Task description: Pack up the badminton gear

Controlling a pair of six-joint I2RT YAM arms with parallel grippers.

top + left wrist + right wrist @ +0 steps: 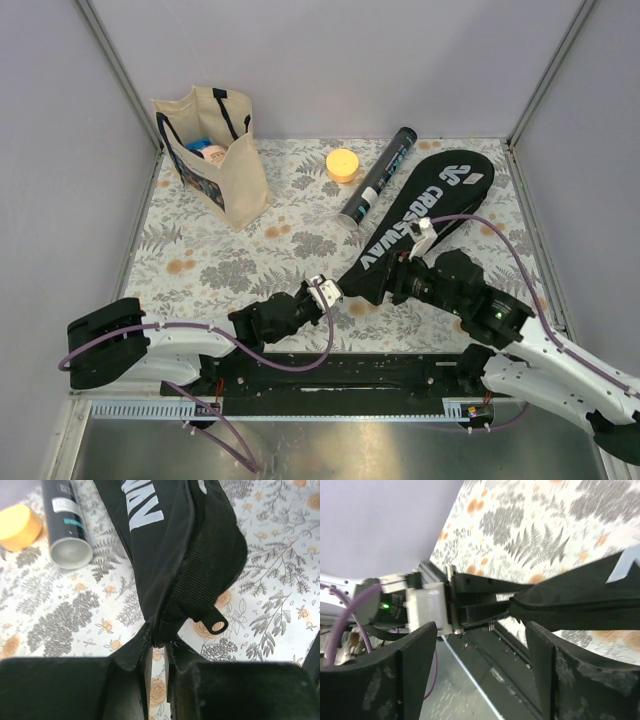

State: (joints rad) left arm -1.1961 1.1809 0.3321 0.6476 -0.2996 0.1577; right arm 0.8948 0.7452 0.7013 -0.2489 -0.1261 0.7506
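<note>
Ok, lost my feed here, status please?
Left gripper shut on CROSSWAY cover, narrow end. Right gripper open beside cover. Lettered tube, yellow cap apart, not blocking.

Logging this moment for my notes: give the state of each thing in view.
CROSSWAY cover: partly lifted off the table, narrow end gripped.
Left gripper: shut on the cover's narrow end.
Right gripper: open, close to the cover.
Tube: lying on its side, untouched.
Yellow disc: beside the tube, apart from it.
Tote bag: upright, mouth open, items inside.
</note>
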